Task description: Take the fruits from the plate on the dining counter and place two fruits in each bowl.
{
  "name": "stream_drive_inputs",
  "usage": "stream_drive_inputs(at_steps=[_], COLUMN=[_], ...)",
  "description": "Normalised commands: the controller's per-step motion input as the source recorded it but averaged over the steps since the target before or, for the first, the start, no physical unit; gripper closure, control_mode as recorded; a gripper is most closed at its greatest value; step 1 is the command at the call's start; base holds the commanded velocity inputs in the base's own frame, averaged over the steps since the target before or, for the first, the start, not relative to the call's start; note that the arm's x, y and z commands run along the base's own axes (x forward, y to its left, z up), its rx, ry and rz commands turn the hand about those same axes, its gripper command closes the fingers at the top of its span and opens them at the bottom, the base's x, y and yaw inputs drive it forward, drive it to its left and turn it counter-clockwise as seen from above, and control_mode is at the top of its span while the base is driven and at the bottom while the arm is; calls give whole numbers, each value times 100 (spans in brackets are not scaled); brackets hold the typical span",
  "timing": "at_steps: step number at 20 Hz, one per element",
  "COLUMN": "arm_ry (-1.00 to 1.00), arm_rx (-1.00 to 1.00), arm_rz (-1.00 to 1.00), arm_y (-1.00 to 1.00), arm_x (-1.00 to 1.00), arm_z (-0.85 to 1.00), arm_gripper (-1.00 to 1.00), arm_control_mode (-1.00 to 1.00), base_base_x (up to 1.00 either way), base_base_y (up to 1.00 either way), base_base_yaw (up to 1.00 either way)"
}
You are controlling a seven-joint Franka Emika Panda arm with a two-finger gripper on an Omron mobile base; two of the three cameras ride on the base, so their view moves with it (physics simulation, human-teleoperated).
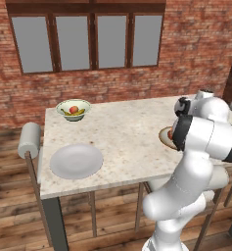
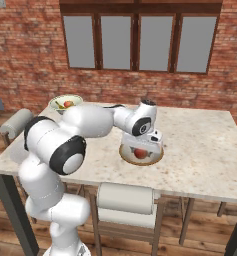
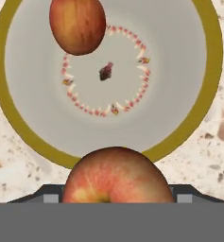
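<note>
In hand view, second apple [image 3: 117, 176]

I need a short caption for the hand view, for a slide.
Gripper holds an apple above the tan-rimmed bowl, where another apple lies.

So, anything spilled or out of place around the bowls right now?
Nothing stands out. The plate is bare, the green-white bowl holds fruit, one apple lies in the tan bowl, and a second apple sits between the claw tips above it.
</note>
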Motion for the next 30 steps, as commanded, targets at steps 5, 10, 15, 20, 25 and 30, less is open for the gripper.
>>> stream_drive_inputs(at_steps=[5,10,15,20,25,30], arm_ry=[0,0,0,0,0,-11], arm_rx=[2,8,3,0,0,0], arm_rz=[0,0,0,0,0,-1], arm_y=[-9,-31,-6,13,21,1], arm_x=[26,24,22,17,16,-1], arm_z=[-51,-6,-2,-41,-45,2], arm_gripper=[100,100,100,100,-100,-100], arm_control_mode=[-100,-100,-100,-100,-100,-100], base_base_x=[0,0,0,0,0,0], base_base_y=[0,0,0,0,0,0], base_base_yaw=[0,0,0,0,0,0])
